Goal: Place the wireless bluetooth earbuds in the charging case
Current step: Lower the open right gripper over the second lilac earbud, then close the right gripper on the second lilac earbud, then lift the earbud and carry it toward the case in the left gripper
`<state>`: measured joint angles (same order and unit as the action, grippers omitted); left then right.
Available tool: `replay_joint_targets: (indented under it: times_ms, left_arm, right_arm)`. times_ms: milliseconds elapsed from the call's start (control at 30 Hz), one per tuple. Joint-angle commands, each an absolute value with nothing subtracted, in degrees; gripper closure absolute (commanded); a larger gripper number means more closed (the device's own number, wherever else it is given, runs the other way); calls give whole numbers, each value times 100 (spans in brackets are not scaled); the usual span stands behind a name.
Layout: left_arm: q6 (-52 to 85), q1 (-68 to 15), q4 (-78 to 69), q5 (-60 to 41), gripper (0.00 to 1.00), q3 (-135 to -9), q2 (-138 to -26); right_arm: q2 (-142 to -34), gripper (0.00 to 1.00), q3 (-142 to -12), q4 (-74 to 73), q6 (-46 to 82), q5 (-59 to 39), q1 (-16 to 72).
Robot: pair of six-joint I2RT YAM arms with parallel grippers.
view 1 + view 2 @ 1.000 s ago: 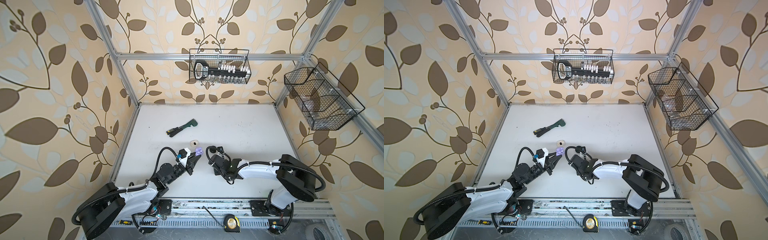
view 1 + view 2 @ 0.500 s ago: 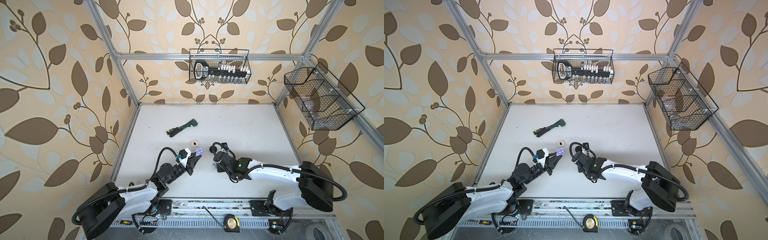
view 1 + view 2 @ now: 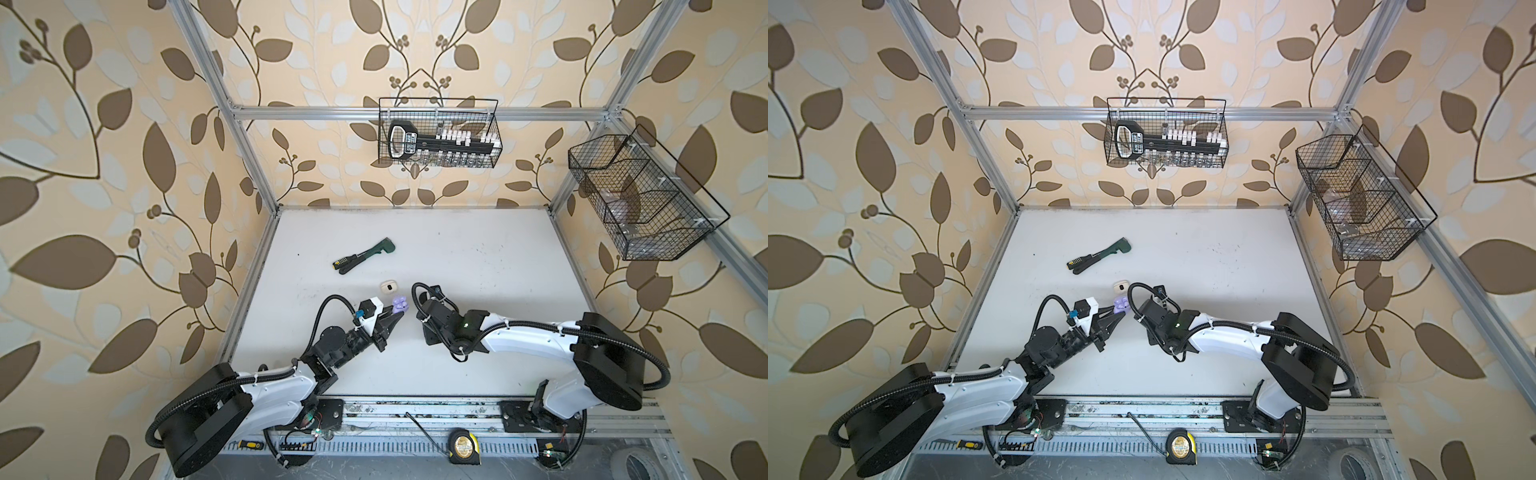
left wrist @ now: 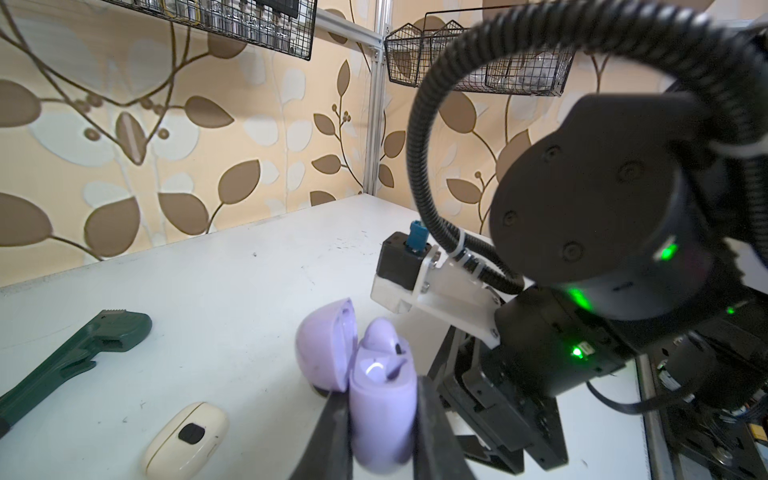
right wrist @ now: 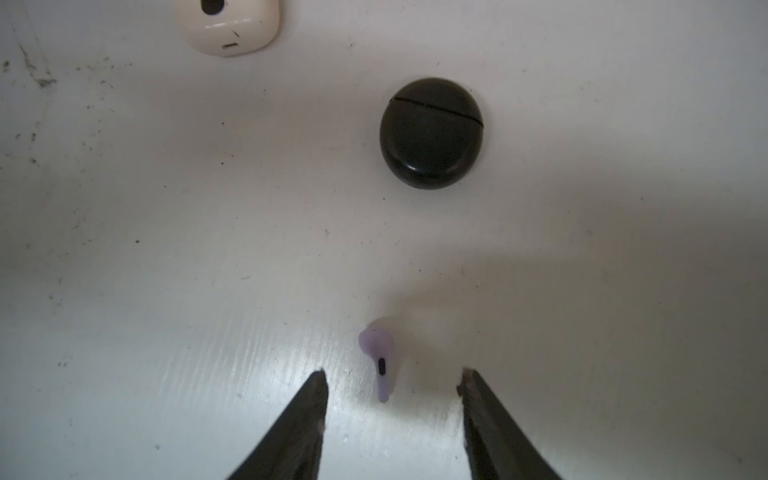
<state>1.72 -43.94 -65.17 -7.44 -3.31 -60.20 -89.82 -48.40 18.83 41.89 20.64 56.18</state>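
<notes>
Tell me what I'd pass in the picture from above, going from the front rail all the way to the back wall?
First the tape measure → purple case → cream case → green wrench → hanging wire basket.

Honestly nothing legible here: the black socket holder (image 3: 402,140) in the back wire basket (image 3: 465,120) has a white-lettered label and the yellow tape measure (image 3: 463,446) has a round sticker, but both are too small and blurry to make out any words.
</notes>
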Motion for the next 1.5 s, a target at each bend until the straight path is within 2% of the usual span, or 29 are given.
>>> replay_joint_targets:
  times_ms: [0,633,967,1467]
  left_arm:
    - [105,-4447,-6908,-853,100,-343,-6029]
    - [79,-4447,-6794,-836,100,-342,-5889]
    - [68,-4447,-6776,-853,100,-349,-5880]
    - [70,-4447,-6759,-876,100,-347,-5845]
  right_arm:
    - [-9216,47,-5033,2019,4075,1951,5585]
    - [-9789,55,-5205,1987,4050,1822,5549]
    - [-9908,69,-5272,2039,4059,1812,5571]
    - [-10087,75,-5361,2052,4087,1764,5659]
